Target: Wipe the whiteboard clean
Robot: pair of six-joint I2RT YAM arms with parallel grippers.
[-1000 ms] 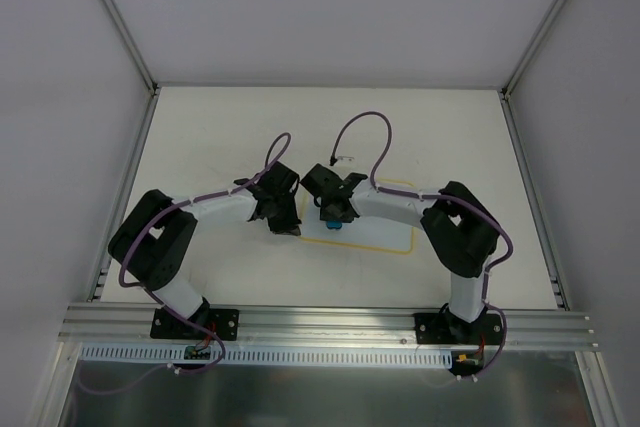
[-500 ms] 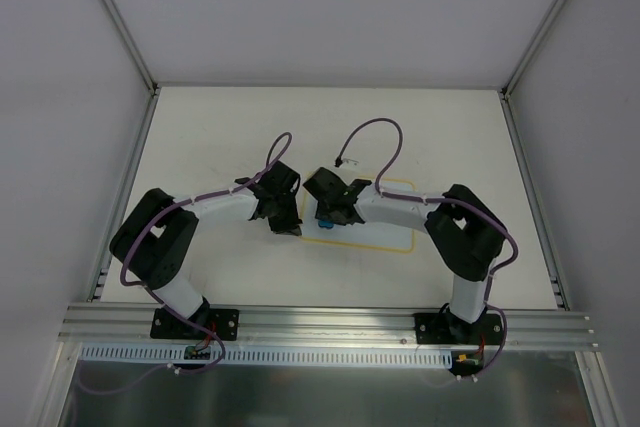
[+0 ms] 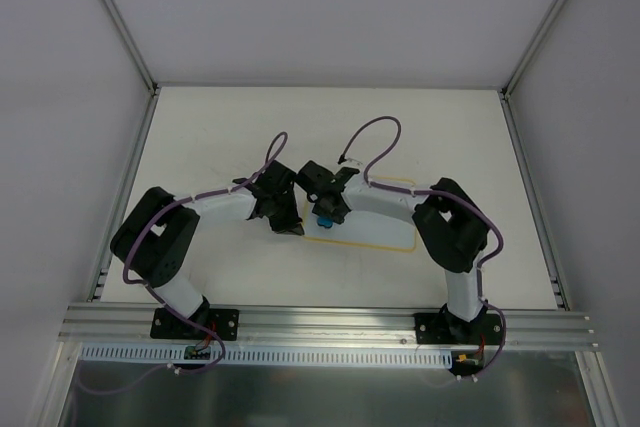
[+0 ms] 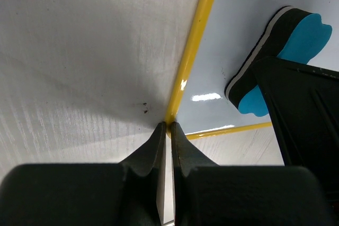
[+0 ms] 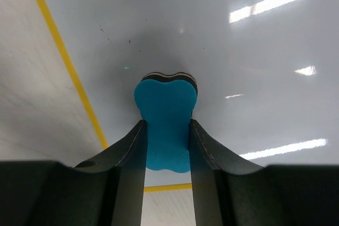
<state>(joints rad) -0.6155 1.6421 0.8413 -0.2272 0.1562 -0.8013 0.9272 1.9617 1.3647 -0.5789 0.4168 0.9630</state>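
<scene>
The whiteboard (image 3: pixel 385 232), white with a yellow border, lies flat on the table between the arms. My right gripper (image 3: pixel 326 209) is shut on the blue eraser (image 3: pixel 325 219) and holds it against the board near its left edge. In the right wrist view the gripper (image 5: pixel 167 123) clamps the eraser (image 5: pixel 165 96) on the glossy board (image 5: pixel 254 41), which shows only tiny specks. My left gripper (image 3: pixel 287 222) is shut, and its tips (image 4: pixel 168 125) rest on the board's yellow corner (image 4: pixel 186 80). The eraser (image 4: pixel 296 38) also shows in the left wrist view.
The cream table (image 3: pixel 200 137) is boxed in by grey walls and metal posts (image 3: pixel 120 22). An aluminium rail (image 3: pixel 330 322) runs along the near edge. Purple cables (image 3: pixel 375 132) loop above both wrists.
My right gripper has slid the eraser a little to the left across the board, closer to the left gripper. The left gripper has stayed on the board's corner.
</scene>
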